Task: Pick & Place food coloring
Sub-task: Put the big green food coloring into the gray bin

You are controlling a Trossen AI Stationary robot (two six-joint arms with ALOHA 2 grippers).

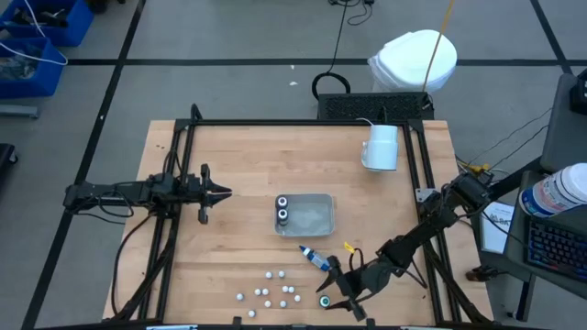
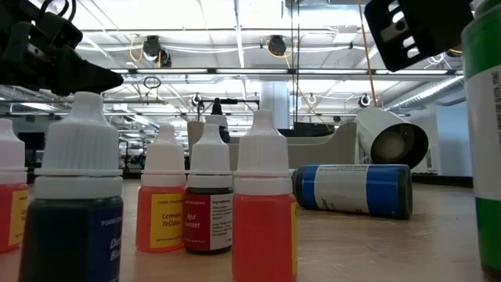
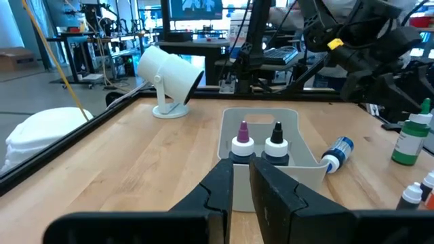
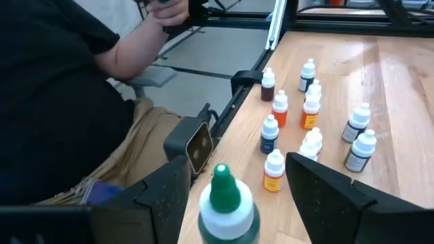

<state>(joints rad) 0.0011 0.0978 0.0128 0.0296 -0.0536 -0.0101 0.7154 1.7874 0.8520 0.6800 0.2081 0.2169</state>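
Several tiny white-capped dropper bottles stand in a cluster near the table's near edge, also plain in the right wrist view. A green-bodied bottle stands upright between my right gripper's open fingers, with a gap on each side. In the high view my right gripper sits beside that green bottle. A blue bottle lies on its side. Two dark bottles stand in the grey tray. My left gripper, slightly open, waits left of the tray.
A white lamp stands on its base toward the far right. A person in a black top sits just beyond the near edge. The black frame rails border the table. Bare wood lies between the tray and the lamp.
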